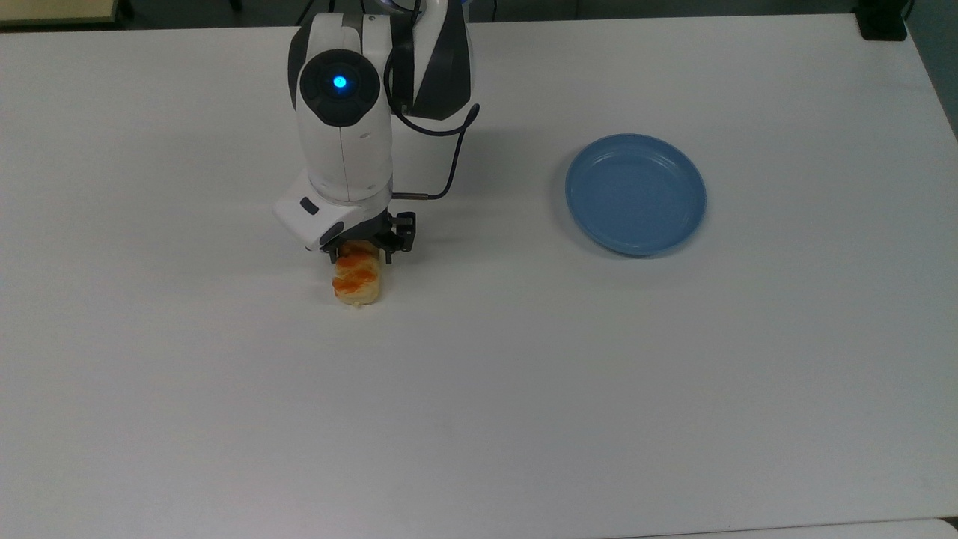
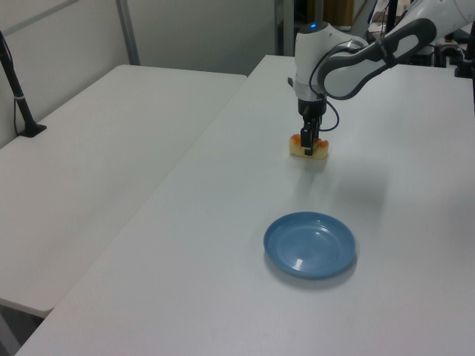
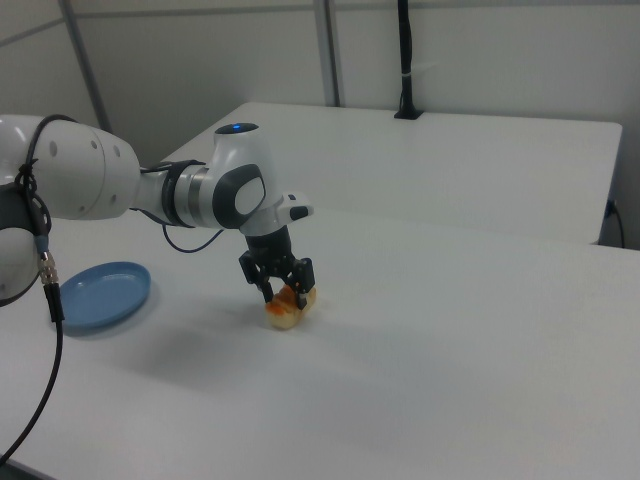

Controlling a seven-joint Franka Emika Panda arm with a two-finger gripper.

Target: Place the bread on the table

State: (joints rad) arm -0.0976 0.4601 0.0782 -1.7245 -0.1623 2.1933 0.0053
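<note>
The bread (image 1: 358,283), a small pale-yellow loaf with orange-glazed bumps, sits low at the white table (image 1: 524,389), its underside at or touching the surface. My gripper (image 1: 361,254) points straight down over it, fingers on either side and opening to release the bread. In the left view the bread (image 2: 312,149) lies under the gripper (image 2: 306,141), far beyond the plate. In the right view the gripper (image 3: 283,288) opens around the bread (image 3: 287,310) from above, and a shadow lies right beneath it.
A round blue plate (image 1: 635,193) with nothing in it stands on the table to the top view's right of the bread, well apart from it. A second white table (image 2: 96,148) adjoins on the left view's left. A black post (image 3: 405,60) stands at the far table's edge.
</note>
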